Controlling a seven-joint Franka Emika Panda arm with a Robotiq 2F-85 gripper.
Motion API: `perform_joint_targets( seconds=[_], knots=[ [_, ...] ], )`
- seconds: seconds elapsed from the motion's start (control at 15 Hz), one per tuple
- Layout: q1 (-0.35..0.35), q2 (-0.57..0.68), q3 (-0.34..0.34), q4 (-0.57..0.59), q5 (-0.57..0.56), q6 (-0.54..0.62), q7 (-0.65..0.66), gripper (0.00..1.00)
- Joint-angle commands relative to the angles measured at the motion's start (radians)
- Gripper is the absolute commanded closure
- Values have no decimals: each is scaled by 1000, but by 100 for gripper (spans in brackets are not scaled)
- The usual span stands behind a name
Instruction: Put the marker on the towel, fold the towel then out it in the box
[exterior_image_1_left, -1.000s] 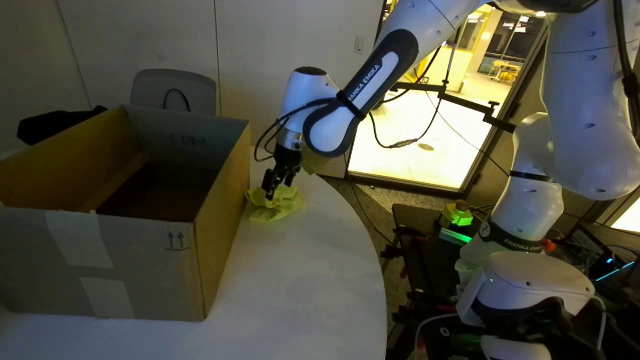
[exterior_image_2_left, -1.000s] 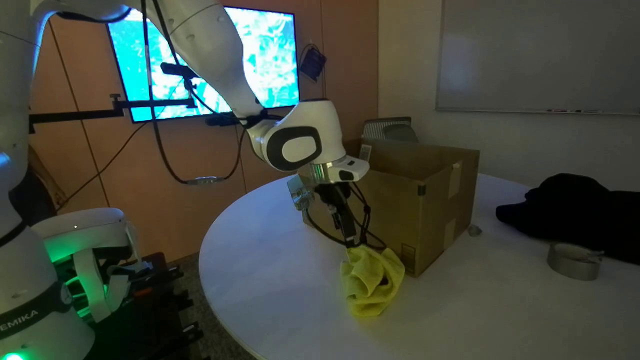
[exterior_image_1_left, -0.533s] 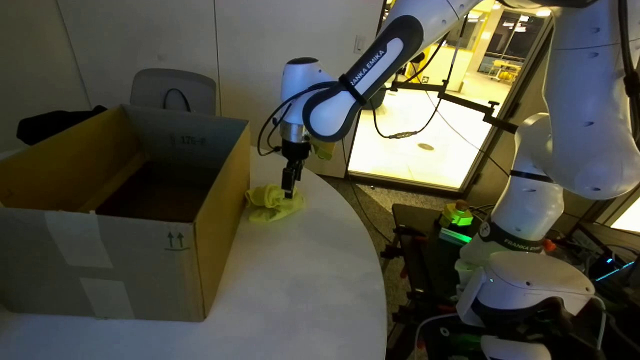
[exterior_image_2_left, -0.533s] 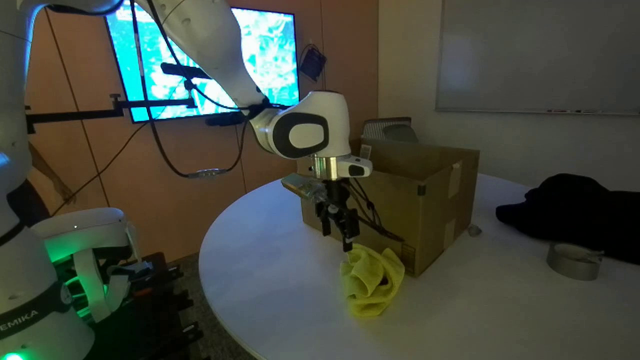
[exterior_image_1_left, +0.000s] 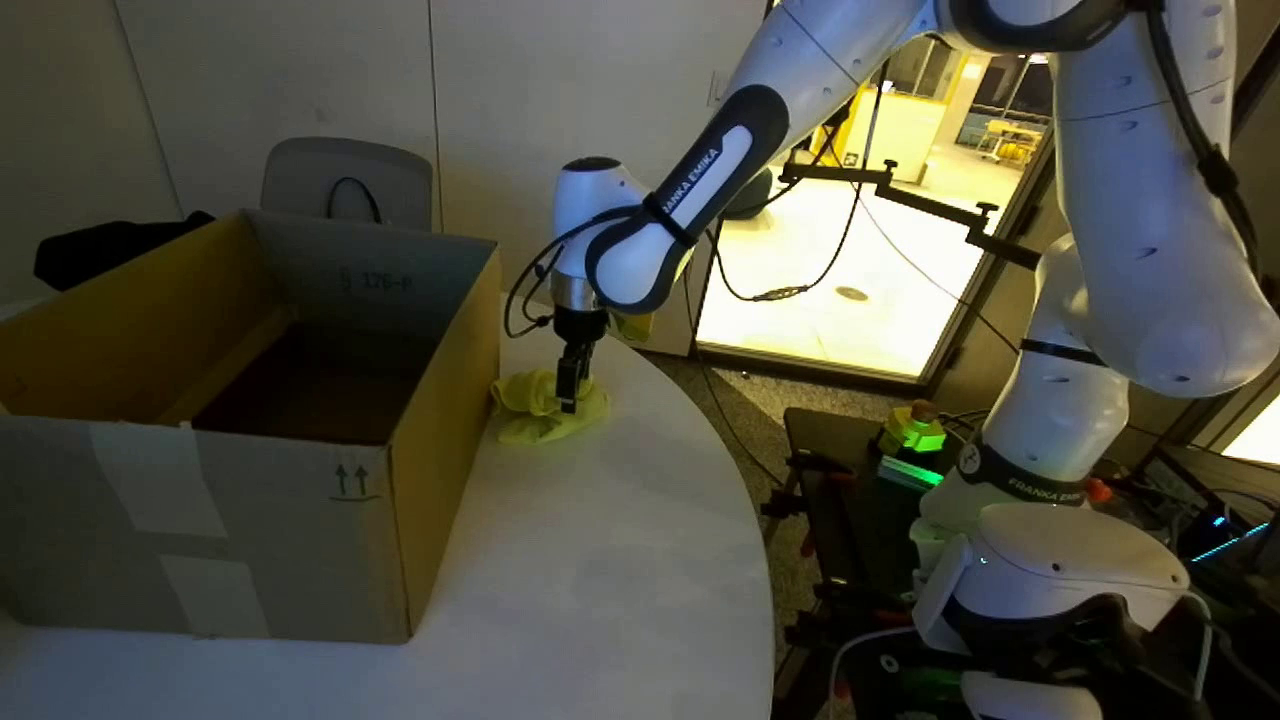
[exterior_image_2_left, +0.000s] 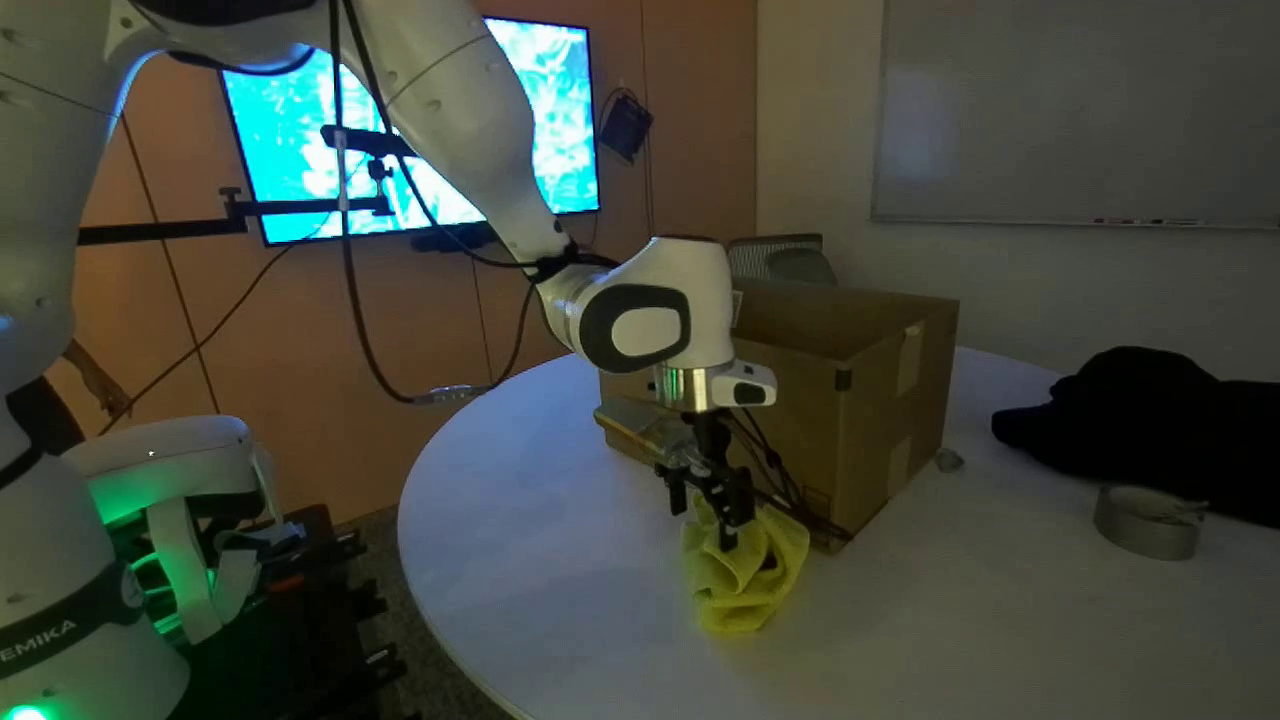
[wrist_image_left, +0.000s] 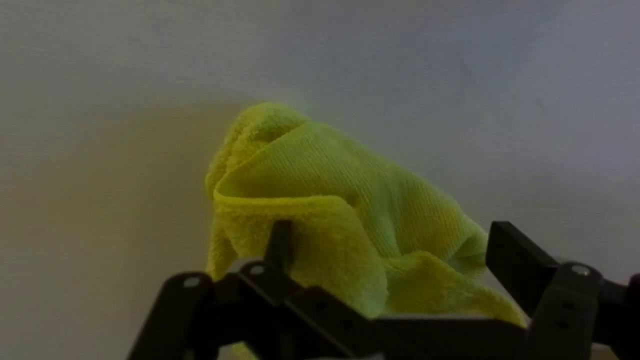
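The yellow towel (exterior_image_1_left: 535, 428) lies crumpled and folded over on the white table beside the cardboard box (exterior_image_1_left: 270, 530). In an exterior view the towel (exterior_image_2_left: 745, 600) stands in loose folds near a corner of the box (exterior_image_2_left: 890, 410). My gripper (exterior_image_2_left: 703, 520) points down at the towel's near edge, also in an exterior view (exterior_image_1_left: 576, 393). In the wrist view the gripper (wrist_image_left: 390, 235) is open, one finger over the towel (wrist_image_left: 320, 165) and one at its right edge. Nothing is held. The marker is not recognisable; a small dark spot shows in a towel fold.
The box is open at the top, its wall close beside the towel and arm. A tape roll (exterior_image_2_left: 1145, 525), a black cloth (exterior_image_2_left: 1150, 430) and a small grey lump (exterior_image_2_left: 948, 460) lie on the table (exterior_image_2_left: 560, 600). A chair (exterior_image_1_left: 350, 180) stands behind.
My gripper has straightened from a tilt to point down, then come down over the towel. The towel and box have not visibly moved.
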Motion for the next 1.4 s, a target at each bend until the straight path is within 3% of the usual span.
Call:
perform_joint_targets(
  seconds=[0.0, 0.27, 0.6, 0.67, 0.8, 1.33],
  knots=[
    [-88, 113, 59, 106, 40, 51, -111, 0],
    [-155, 236, 91, 230, 32, 77, -181, 0],
    [-202, 356, 127, 390, 24, 6, -242, 3],
    [-206, 364, 130, 409, 22, -21, -254, 25],
    [-211, 365, 135, 433, 19, -81, -287, 31],
    [-216, 326, 119, 468, 38, -256, -310, 88]
  ],
)
